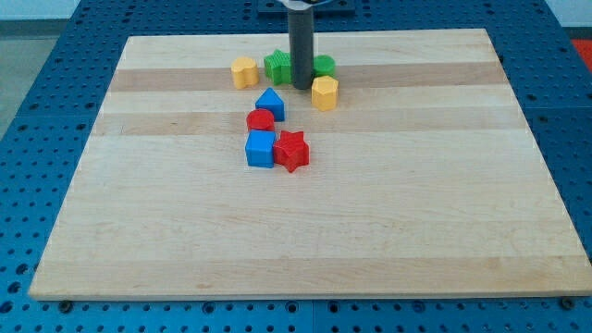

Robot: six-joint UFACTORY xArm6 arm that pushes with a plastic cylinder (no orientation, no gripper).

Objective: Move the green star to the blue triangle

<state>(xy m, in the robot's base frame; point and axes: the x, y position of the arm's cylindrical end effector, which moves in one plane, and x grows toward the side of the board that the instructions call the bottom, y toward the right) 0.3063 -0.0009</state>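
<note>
The green star (277,67) lies near the view's top, left of the dark rod. My tip (302,87) rests on the board just right of the star, touching or nearly touching it. The blue triangle (270,104) lies below the star, a short way down and left of my tip. A second green block (324,66) is partly hidden behind the rod on its right.
A yellow block (244,71) sits left of the star and another yellow block (325,92) right of my tip. Below the triangle lie a red rounded block (261,120), a blue cube (262,148) and a red star (291,151). The wooden board (416,203) has blue pegboard around it.
</note>
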